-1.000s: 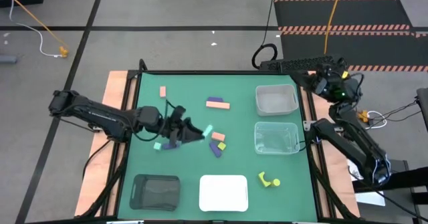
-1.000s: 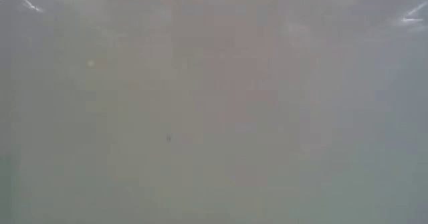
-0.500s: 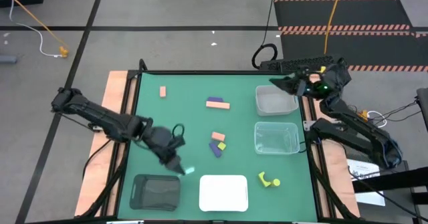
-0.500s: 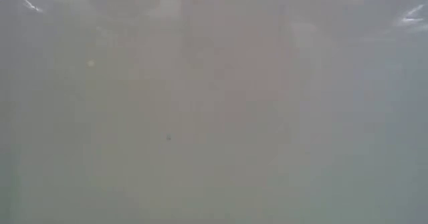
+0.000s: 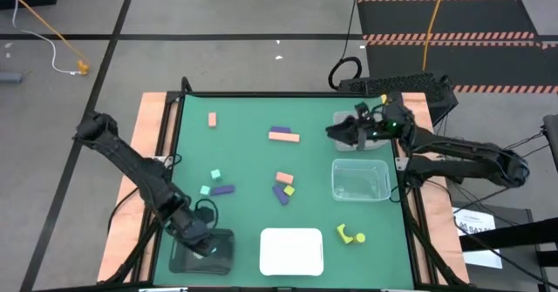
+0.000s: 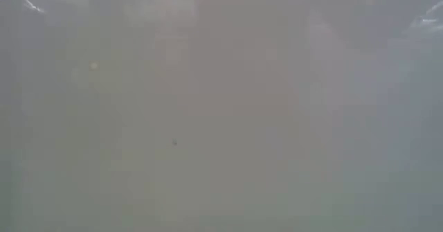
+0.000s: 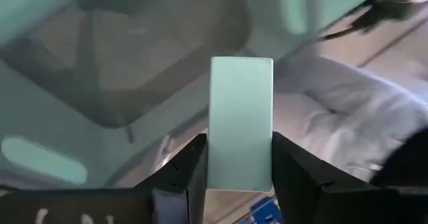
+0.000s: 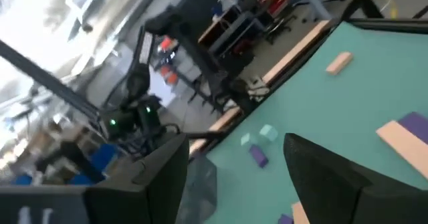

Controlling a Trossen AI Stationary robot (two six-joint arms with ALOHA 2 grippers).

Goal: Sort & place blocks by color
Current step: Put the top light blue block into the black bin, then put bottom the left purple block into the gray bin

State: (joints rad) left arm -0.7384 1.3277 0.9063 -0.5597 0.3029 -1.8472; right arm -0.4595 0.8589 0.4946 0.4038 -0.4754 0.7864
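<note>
1. Left gripper (image 7: 239,177) hangs over the black tray (image 5: 202,250) at the table's near left corner. Its fingers are closed partway on a mint green block (image 7: 241,124), one flat face against each pad; most of the block stands proud beyond the fingertips.
2. Right gripper (image 5: 336,132) is over the far clear tray (image 5: 360,130) on the right side, fingers spread wide with nothing between them.
3. Blocks remaining on the green mat: two mint pieces (image 5: 210,181) and a purple bar (image 5: 223,189) left of centre; a salmon block (image 5: 212,118) at far left; a purple-on-salmon pair (image 5: 283,134) at far centre; a mixed cluster (image 5: 283,187) in the middle; two yellow pieces (image 5: 350,234) near the white tray (image 5: 292,251).
4. Low view shows only a blank pale surface; nothing usable there.
5. Handling judgement: held block looks rigid, matte and light, flat-sided. Parallel faces give a secure pinch; slip risk appears low. Held near one end, so it could pivot if bumped.
6. For the loose pieces, taking the bars across their short width seems best; the odd yellow shapes likely need a grip on whichever faces run parallel.
</note>
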